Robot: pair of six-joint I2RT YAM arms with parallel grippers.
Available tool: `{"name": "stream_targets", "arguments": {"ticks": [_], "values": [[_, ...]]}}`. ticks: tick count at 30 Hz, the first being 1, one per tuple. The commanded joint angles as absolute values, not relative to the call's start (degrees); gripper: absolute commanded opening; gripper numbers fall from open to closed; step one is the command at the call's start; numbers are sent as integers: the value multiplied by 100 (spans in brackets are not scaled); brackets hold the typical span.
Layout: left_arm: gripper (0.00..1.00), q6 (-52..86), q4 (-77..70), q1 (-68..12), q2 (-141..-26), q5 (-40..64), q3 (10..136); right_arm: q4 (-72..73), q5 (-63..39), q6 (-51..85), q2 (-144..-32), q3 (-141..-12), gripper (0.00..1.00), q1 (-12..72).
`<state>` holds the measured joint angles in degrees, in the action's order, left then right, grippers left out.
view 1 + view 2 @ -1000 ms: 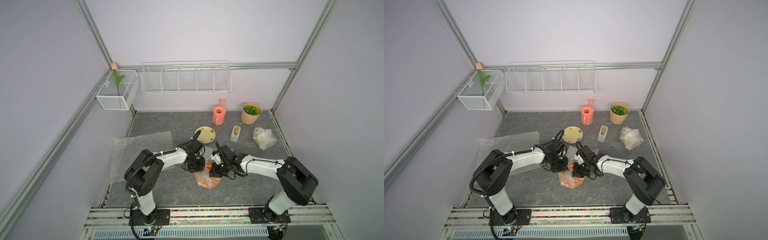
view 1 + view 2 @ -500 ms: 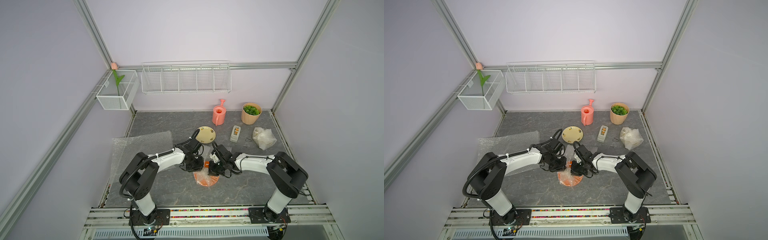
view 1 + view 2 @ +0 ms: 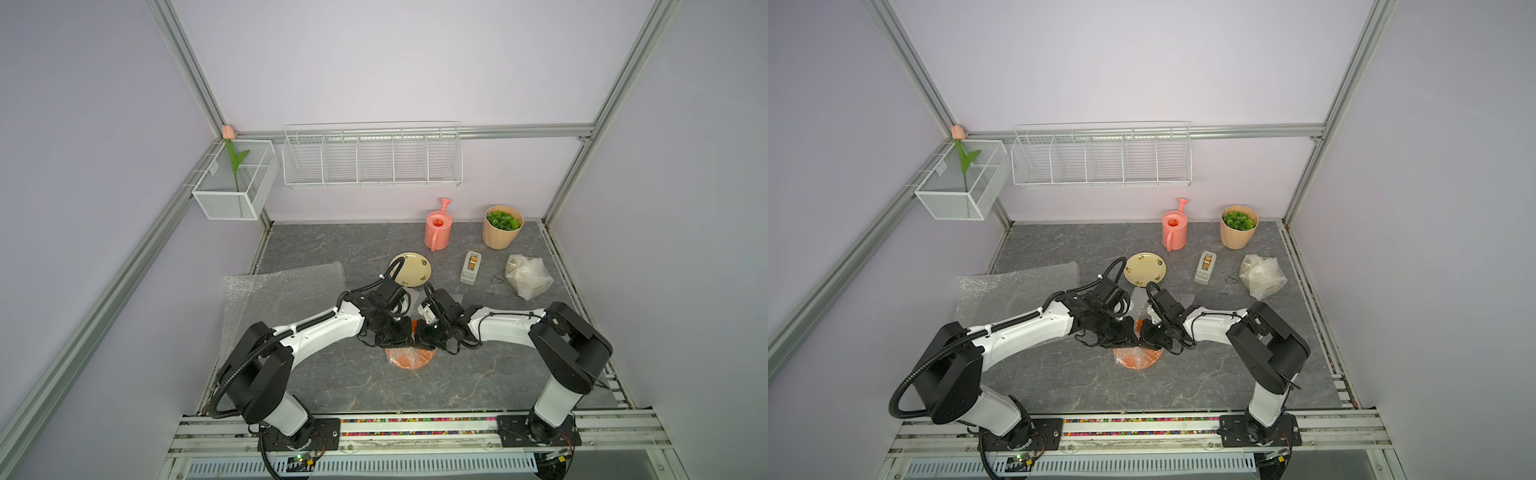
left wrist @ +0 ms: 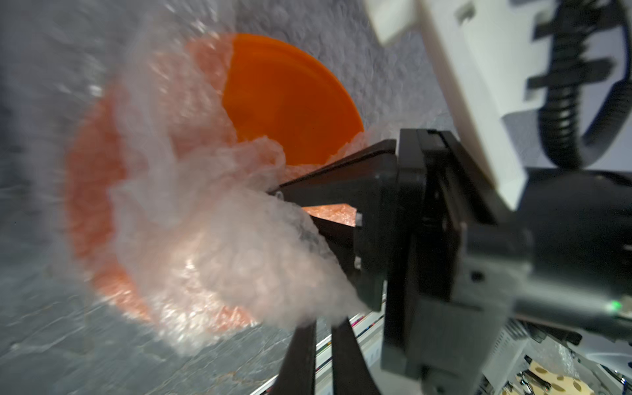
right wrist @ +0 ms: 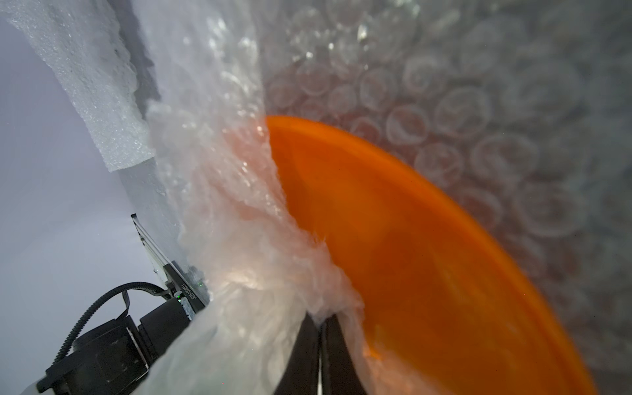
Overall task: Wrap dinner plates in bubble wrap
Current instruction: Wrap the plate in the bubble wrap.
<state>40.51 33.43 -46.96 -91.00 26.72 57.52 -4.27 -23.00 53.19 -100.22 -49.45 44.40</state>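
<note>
The orange dinner plate (image 3: 409, 358) (image 3: 1138, 358) lies at the table's middle, partly covered by bunched bubble wrap (image 4: 219, 239) (image 5: 246, 246); part of the plate (image 4: 290, 102) (image 5: 410, 256) shows bare. Both grippers meet over its middle. My right gripper (image 5: 319, 319) (image 3: 419, 337) is shut, pinching a fold of the wrap. My left gripper (image 4: 323, 323) (image 3: 405, 338) stands a narrow gap apart, its tips at the bunched wrap. A cream dinner plate (image 3: 410, 270) (image 3: 1145, 269) lies bare behind the arms. A flat bubble wrap sheet (image 3: 282, 291) (image 3: 1013, 291) lies at the left.
A crumpled bubble-wrap bundle (image 3: 528, 276) sits at the right. A tape dispenser (image 3: 471, 267), a pink watering can (image 3: 438, 228) and a potted plant (image 3: 502, 226) stand at the back. White wire baskets (image 3: 374, 156) hang on the walls.
Both grippers have drawn together over the orange plate, gathering the wrap between them. My left gripper's fingers have parted slightly.
</note>
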Motion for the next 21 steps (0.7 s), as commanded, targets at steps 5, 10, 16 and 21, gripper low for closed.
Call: {"name": "stream_targets", "arguments": {"ticks": [5,10,16,21], "values": [[7,4645,2519,-4659,-9630,2072,5929,-753,-1886,5423,-10214,-4788,7,4479],[0,4440,3121,-4634,-9845,1177,6187,-800,-1855,5403,-10143,-4738,7,4490],[0,4237,3753,-4604,-10180,630,6207,-865,-1828,5370,-10116,-4729,7,4495],[0,4143,3922,-4597,-10298,417,6034,-1005,-1828,5308,-10000,-4834,7,4491]]}}
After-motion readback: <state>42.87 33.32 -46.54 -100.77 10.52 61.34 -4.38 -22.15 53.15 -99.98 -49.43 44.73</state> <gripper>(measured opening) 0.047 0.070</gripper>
